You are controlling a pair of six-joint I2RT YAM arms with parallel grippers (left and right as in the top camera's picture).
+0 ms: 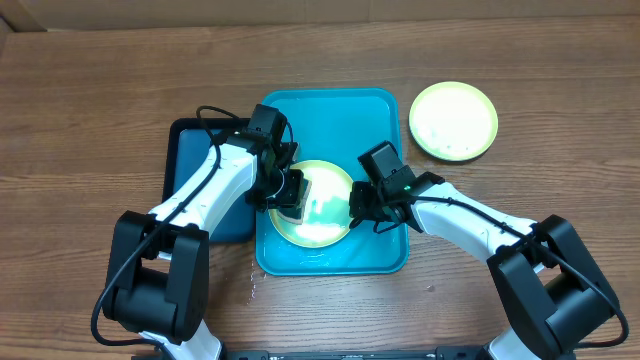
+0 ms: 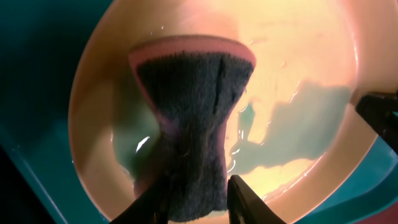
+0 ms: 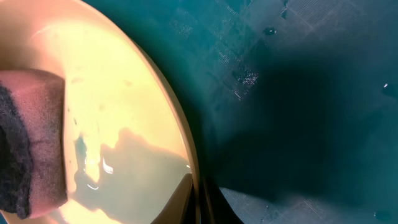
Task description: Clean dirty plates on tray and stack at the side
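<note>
A plate [image 1: 322,207] with a yellow-green rim lies in the turquoise tray [image 1: 330,110], wet inside. My left gripper [image 1: 290,197] is shut on a pink sponge with a dark scrub face [image 2: 189,118] and presses it on the plate's [image 2: 298,68] left part. My right gripper [image 1: 358,212] is shut on the plate's right rim [image 3: 186,155], one finger inside and one outside. The sponge also shows in the right wrist view [image 3: 31,143]. A second plate [image 1: 453,121] lies on the table to the right of the tray. A third plate is not visible.
A dark navy tray [image 1: 192,150] lies left of the turquoise tray, partly under my left arm. Water spots lie on the wooden table [image 1: 90,110] by the tray's front left corner.
</note>
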